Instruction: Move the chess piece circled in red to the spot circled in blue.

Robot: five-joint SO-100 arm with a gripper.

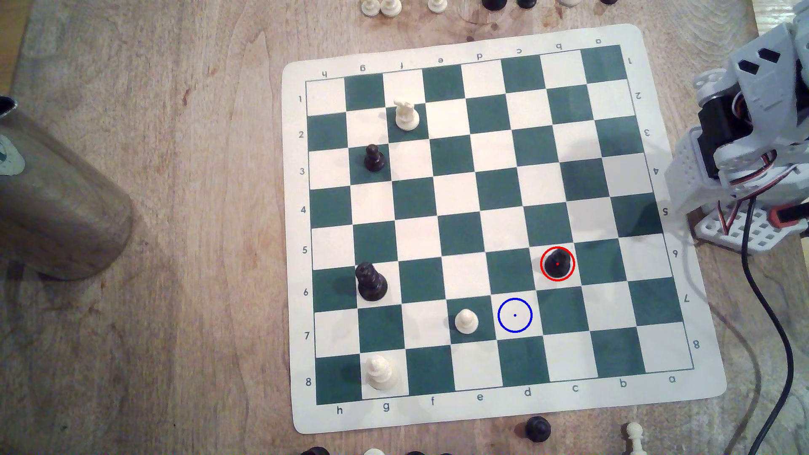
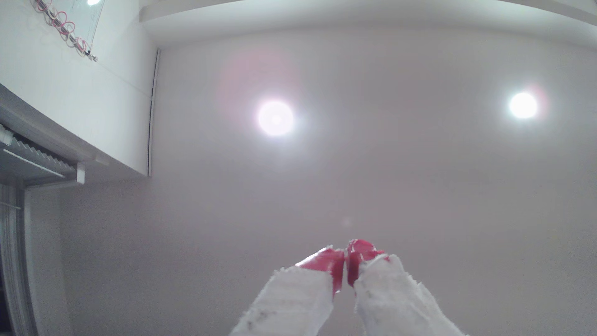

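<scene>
1. Black pawn (image 1: 557,264): I log it upright on a cream square of the chess mat (image 1: 683,393), inside the red ring, toward the exterior view's right and lower half of the board.
2. Blue-ringed square (image 1: 515,315): cream, bare, one step diagonally from the pawn's square, down and toward the exterior view's left. A cream-white pawn (image 1: 466,321) stands on the green square just beside it on the exterior view's left.
3. Arm (image 1: 744,144): I see its grey-white body folded at the exterior view's right edge, off the mat, well apart from the black pawn, with a black cable (image 1: 770,315) trailing down across the surface (image 1: 175,262).
4. Fingers (image 2: 329,263): in the wrist view they point up at a pale ceiling (image 2: 387,177) with two round lights; the red tips sit pressed together with nothing between them, white wrapping lower down.
5. Other board pieces: a white piece (image 1: 406,115) and a black piece (image 1: 374,158) in the upper rows, a taller black piece (image 1: 371,282) and a white piece (image 1: 379,372) lower, all toward the exterior view's left.
6. Off-mat items: a metal cylinder (image 1: 57,201) at the exterior view's left; spare pieces along the top and bottom edges.
</scene>
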